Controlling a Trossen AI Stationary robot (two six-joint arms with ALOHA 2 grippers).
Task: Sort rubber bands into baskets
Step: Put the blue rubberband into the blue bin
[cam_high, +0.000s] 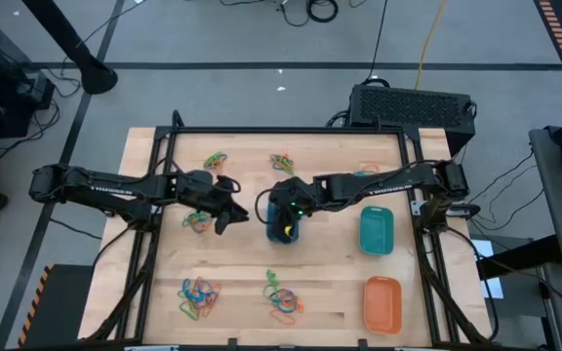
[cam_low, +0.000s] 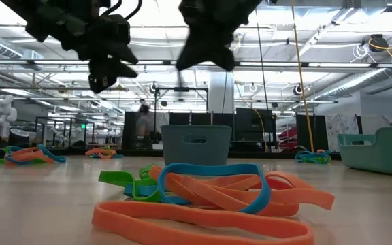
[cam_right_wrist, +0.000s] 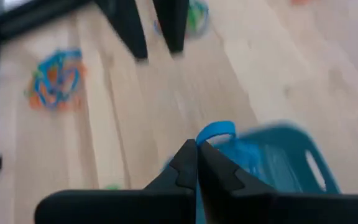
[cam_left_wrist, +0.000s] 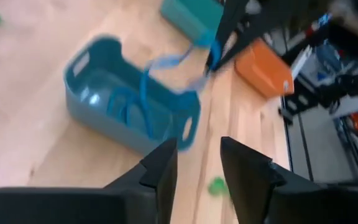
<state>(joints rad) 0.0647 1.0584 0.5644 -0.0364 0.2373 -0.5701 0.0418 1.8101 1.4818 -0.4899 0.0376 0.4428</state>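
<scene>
My right gripper hangs over the blue basket in the middle of the table, shut on a blue rubber band. More blue bands lie inside that basket. My left gripper stands open just left of the basket, pointing toward it with nothing between its fingers. The teal basket and the orange basket rest on their bottoms at the table's right side. Loose piles of mixed rubber bands lie on the wood. My right gripper pinches the blue band's upper end between its two shut fingertips, coming slanting down from the table's right. A small loop of band stands out past the tips. The band hangs slack below the fingers, trailing down into the blue basket.
Band piles lie at the far left, far middle, beside my left gripper and near the front edge. The front pile fills the low view's foreground. A black box sits beyond the table's far edge.
</scene>
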